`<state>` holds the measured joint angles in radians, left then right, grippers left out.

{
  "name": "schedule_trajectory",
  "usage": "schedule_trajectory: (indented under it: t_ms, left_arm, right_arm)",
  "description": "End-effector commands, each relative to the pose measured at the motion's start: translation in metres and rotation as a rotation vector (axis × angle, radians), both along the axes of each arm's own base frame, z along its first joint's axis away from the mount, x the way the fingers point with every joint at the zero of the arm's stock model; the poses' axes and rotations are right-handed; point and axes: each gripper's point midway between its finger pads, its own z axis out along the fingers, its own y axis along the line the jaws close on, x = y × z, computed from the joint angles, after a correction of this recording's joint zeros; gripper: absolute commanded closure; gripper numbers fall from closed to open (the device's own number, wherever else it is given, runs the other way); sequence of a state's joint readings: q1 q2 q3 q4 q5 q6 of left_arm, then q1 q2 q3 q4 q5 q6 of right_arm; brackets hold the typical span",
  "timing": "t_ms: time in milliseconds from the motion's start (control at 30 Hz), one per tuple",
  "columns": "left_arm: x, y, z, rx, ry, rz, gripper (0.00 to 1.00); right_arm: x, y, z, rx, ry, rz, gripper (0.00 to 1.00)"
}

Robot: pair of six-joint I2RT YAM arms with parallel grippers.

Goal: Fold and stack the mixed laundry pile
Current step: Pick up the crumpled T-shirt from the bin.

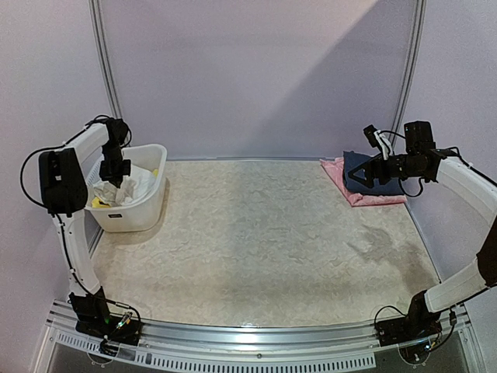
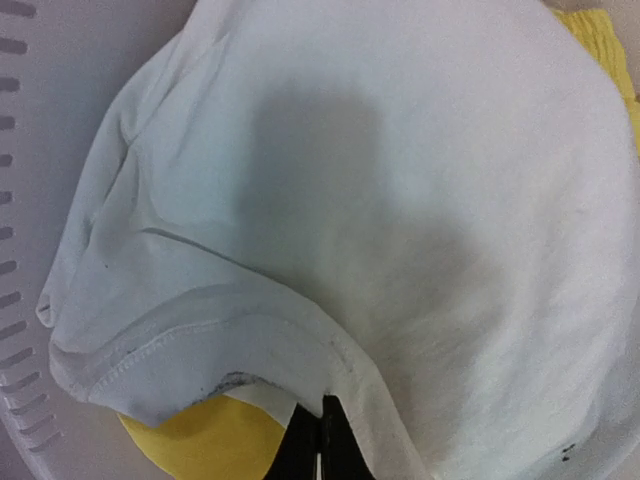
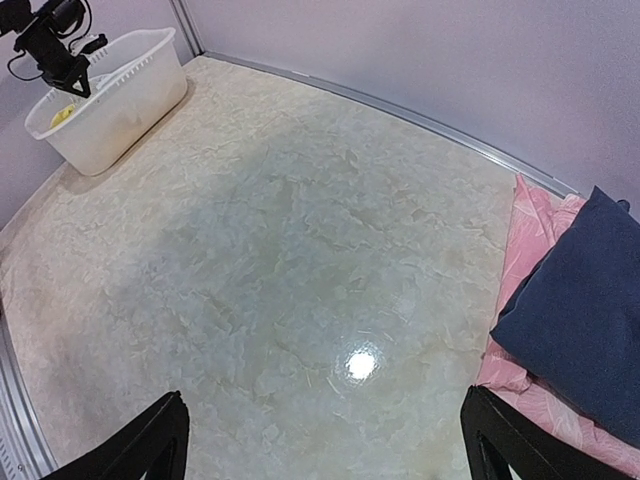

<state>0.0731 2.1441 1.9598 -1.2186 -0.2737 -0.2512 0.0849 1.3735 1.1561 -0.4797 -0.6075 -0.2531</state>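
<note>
The laundry pile lies in a white plastic basket (image 1: 138,213) at the back left. A white T-shirt (image 2: 400,200) covers most of it, and yellow shorts (image 2: 200,435) peek out from under its hem. From above, the T-shirt (image 1: 137,183) and shorts (image 1: 99,202) show inside the basket. My left gripper (image 2: 322,425) reaches down into the basket, its fingers pressed together on the T-shirt's hem; from above it (image 1: 116,180) sits over the pile. My right gripper (image 3: 325,445) hangs open at the back right with nothing between its fingers.
A folded navy garment (image 3: 580,310) rests on a folded pink one (image 3: 525,230) at the back right corner, just under my right gripper (image 1: 362,176). The basket's slotted wall (image 2: 25,130) is close on the left of the wrist. Rails edge the table.
</note>
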Motion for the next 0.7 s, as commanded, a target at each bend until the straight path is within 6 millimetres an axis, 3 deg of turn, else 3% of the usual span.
schedule_trajectory:
  t_ms: [0,167,300,400,533,667]
  left_arm:
    - [0.006,-0.002,0.052,-0.021,-0.123,0.003,1.00]
    - [0.016,-0.009,0.180,-0.020,-0.468,-0.062,1.00]
    - [0.016,-0.039,0.266,-0.156,-0.728,-0.124,1.00]
    - [0.003,-0.053,0.327,-0.133,-0.910,-0.138,1.00]
    - [-0.014,-0.081,0.387,-0.243,-1.101,-0.198,1.00]
    - [-0.030,-0.141,0.441,-0.492,-1.265,-0.354,1.00]
  right_arm:
    - [-0.010,0.003,-0.004,0.009,0.019,0.023,0.05]
    - [-0.009,0.003,-0.008,0.008,0.032,0.024,0.05]
    - [-0.008,0.004,-0.011,0.011,0.043,0.034,0.06]
    - [-0.008,0.004,-0.012,0.009,0.044,0.033,0.06]
    - [-0.009,0.004,-0.013,0.007,0.042,0.037,0.07]
    - [-0.009,0.006,-0.013,0.013,0.047,0.043,0.07]
